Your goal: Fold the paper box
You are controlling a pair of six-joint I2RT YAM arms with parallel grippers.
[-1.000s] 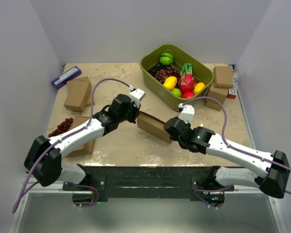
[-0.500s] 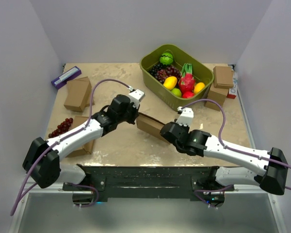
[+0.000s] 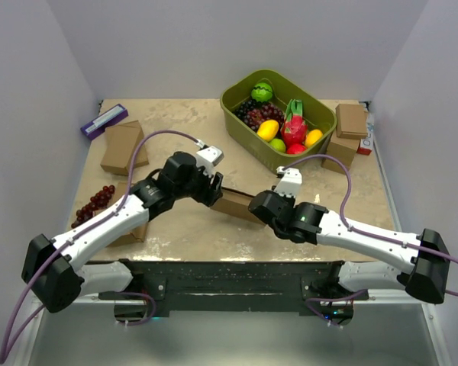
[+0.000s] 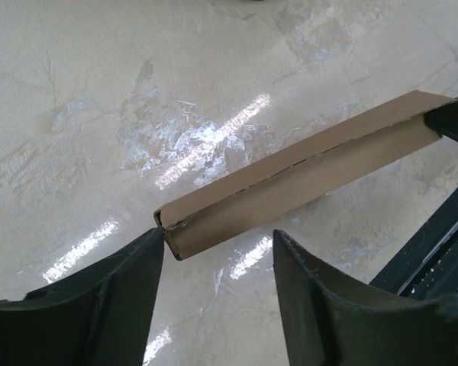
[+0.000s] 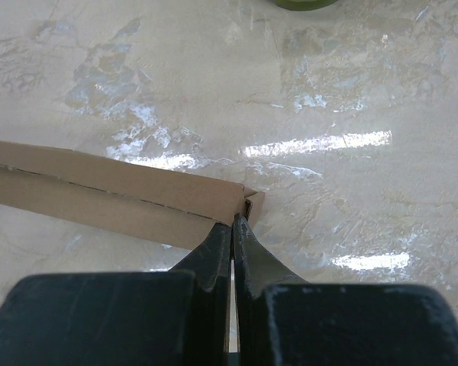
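Note:
The paper box (image 3: 233,203) is a flat brown folded mailer at the middle of the table, between the two arms. In the left wrist view it (image 4: 305,179) runs as a long strip, its near end just ahead of my left gripper (image 4: 217,236). That gripper (image 3: 214,191) stands open, and the left finger's tip touches the box's corner. My right gripper (image 3: 253,206) is at the box's other end. In the right wrist view its jaws (image 5: 233,221) are shut, tips pinched at the end flap of the box (image 5: 99,194).
An olive-green tub (image 3: 240,107) of fruit stands at the back right. Small brown cardboard boxes sit at the back left (image 3: 122,147) and far right (image 3: 351,120). A bunch of dark grapes (image 3: 98,200) lies at the left, and a purple item (image 3: 104,120) at the back left.
My left gripper has opened and let go of the box's left end, drawing back slightly. The right gripper and the box have shifted a little to the left.

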